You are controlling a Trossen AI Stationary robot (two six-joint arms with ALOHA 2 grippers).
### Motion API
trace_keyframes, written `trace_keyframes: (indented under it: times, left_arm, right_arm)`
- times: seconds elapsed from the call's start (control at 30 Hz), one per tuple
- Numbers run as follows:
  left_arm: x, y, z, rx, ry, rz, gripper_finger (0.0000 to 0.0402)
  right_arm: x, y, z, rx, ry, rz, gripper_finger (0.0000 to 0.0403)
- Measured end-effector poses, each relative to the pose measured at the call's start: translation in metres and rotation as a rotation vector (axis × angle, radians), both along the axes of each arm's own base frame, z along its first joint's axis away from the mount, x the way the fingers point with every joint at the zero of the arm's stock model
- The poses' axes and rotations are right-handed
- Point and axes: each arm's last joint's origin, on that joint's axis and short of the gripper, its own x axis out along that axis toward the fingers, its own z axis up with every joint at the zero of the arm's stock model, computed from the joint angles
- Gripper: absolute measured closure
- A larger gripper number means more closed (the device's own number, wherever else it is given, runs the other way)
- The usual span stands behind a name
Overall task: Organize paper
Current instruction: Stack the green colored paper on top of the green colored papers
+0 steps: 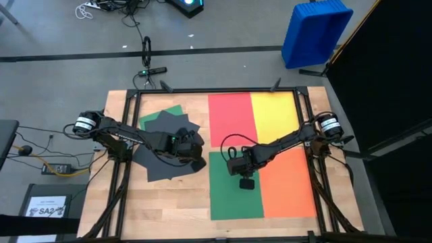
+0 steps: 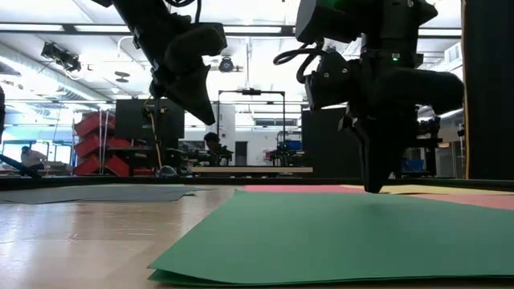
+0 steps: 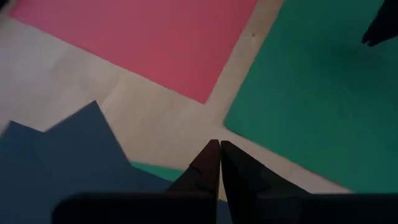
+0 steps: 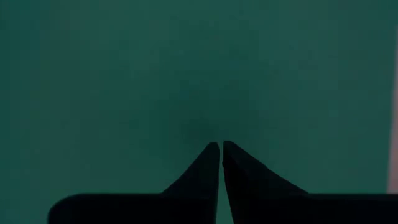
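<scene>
Left claw point(image 1: 197, 163), fingers together and empty, hovers over the messy dark grey sheets point(image 1: 165, 145) left of centre. Right claw point(image 1: 247, 182), also together, tip down on the green sheet point(image 1: 233, 192) lower centre, probably pinning or sliding it. Red point(image 1: 228, 118), yellow point(image 1: 273, 115), orange point(image 1: 287, 179) already tiled on the tabletop point(image 1: 169, 209).

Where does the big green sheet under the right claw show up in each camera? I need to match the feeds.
High view: the big green sheet lies low centre, beside the orange sheet.
Low view: it fills the foreground, under the right claw.
Left wrist view: upper right, past the shut left claw.
Right wrist view: it fills the picture.
Shared landmark: the red sheet.
</scene>
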Motion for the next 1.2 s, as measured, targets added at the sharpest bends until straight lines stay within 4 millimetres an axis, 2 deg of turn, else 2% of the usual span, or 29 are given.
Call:
trace_keyframes:
  times: [0.13, 0.37, 0.5, 0.6, 0.7, 0.8, 0.87, 1.03, 1.2]
  left_arm:
    - [-0.001, 0.009, -0.001, 0.054, 0.043, -0.022, 0.0402]
    - [-0.005, 0.049, -0.005, 0.046, 0.156, 0.014, 0.0402]
    - [-0.008, 0.065, 0.001, 0.039, 0.147, 0.013, 0.0402]
    - [-0.018, 0.075, 0.01, 0.049, 0.099, 0.029, 0.0402]
    - [-0.038, 0.082, 0.008, 0.01, 0.007, 0.064, 0.0402]
    - [-0.059, 0.081, -0.002, -0.089, -0.14, 0.115, 0.0402]
    - [-0.074, 0.076, -0.011, -0.142, -0.164, 0.155, 0.0402]
    - [-0.1, 0.059, -0.029, -0.191, -0.009, 0.255, 0.0402]
    - [-0.11, 0.053, -0.036, -0.201, 0.105, 0.316, 0.0402]
  right_arm:
    - [0.005, -0.008, 0.007, -0.001, -0.06, 0.022, 0.0403]
    - [0.013, -0.029, 0.039, 0.002, -0.252, 0.049, 0.0403]
    - [0.023, -0.042, 0.05, 0.029, -0.386, 0.059, 0.0403]
    - [0.03, -0.052, 0.054, 0.051, -0.456, 0.071, 0.0403]
    - [0.035, -0.063, 0.058, 0.056, -0.516, 0.063, 0.0403]
    - [0.041, -0.075, 0.063, 0.07, -0.594, 0.042, 0.0403]
    - [0.045, -0.082, 0.065, 0.088, -0.642, 0.039, 0.0403]
    - [0.055, -0.098, 0.065, 0.125, -0.716, 0.05, 0.0403]
    - [0.084, -0.106, 0.05, 0.161, -0.701, 0.102, 0.0403]
